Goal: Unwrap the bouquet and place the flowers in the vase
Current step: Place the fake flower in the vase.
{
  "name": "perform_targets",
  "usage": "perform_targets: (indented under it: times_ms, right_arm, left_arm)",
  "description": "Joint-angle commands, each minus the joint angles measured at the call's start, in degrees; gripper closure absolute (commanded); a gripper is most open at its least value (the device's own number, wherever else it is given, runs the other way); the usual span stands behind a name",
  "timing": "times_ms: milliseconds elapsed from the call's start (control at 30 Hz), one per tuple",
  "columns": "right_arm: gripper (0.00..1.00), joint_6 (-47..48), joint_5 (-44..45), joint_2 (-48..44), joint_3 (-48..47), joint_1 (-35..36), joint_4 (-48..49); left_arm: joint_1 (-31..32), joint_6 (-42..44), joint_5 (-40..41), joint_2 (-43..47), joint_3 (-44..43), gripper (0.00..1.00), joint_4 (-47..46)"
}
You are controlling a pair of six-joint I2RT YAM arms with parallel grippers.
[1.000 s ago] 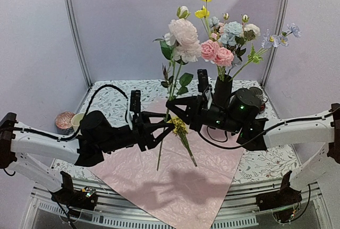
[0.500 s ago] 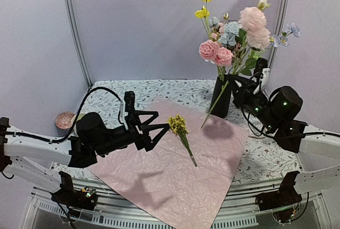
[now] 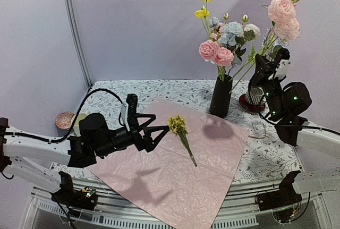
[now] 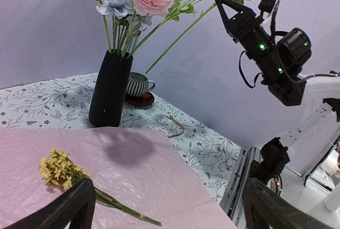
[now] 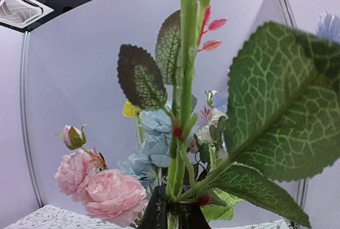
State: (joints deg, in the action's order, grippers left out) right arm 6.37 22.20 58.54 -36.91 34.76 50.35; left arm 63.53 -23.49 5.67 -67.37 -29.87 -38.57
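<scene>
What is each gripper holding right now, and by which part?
Right gripper holds the pink flower by its green stem; left gripper is open and empty.

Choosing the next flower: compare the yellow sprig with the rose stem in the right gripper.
The sprig lies flat on the paper, untouched; the rose stem hangs tilted in the air, held by the right gripper. The sprig is short with small yellow blooms; the rose stem is long with big pink ones. Both have green stems; neither is in the vase.

flowers (image 3: 217, 52) crowding vase (image 3: 220, 99) mouth, cup (image 3: 255, 96) beside
</scene>
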Motion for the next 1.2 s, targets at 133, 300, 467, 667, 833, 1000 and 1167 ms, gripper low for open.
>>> perform_targets:
  times_ms: [133, 300, 467, 667, 833, 1000, 1167]
  right_arm:
    - [0.98, 6.3, -3.3, 8.1, -6.4, -3.8, 11.7]
    - [0.98, 6.2, -4.9, 11.3, -9.2, -4.9, 11.8]
    - [0.98, 5.4, -6.2, 13.4, -11.3, -5.6, 11.7]
    - [0.98, 4.6, -7.1, 16.9, -13.8, -6.7, 10.7]
    - [0.98, 1.8, -6.3, 18.6, -13.4, -7.8, 9.0]
    - [0.98, -3.7, -7.1, 20.0, -11.8, -9.6, 6.2]
    - [0.98, -9.4, -8.8, 23.0, -11.2, -10.3, 1.5]
  left_arm:
    - [0.0, 2.1, 0.4, 1.0, -1.6, 0.02, 1.3]
    - [0.0, 2.8, 0.7, 1.2, -1.6, 0.03, 1.9]
    - [0.0, 3.2, 1.0, 1.0, -1.6, 0.03, 2.1]
    - [-0.2, 3.1, 1.3, 0.8, -1.7, 0.04, 2.6]
    - [-0.2, 2.9, 1.6, 1.1, -1.4, 0.04, 3.2]
    - [-0.3, 2.7, 1.8, 1.5, -1.0, 0.05, 3.4]
    - [-0.3, 2.7, 1.5, 1.4, -1.0, 0.05, 3.5]
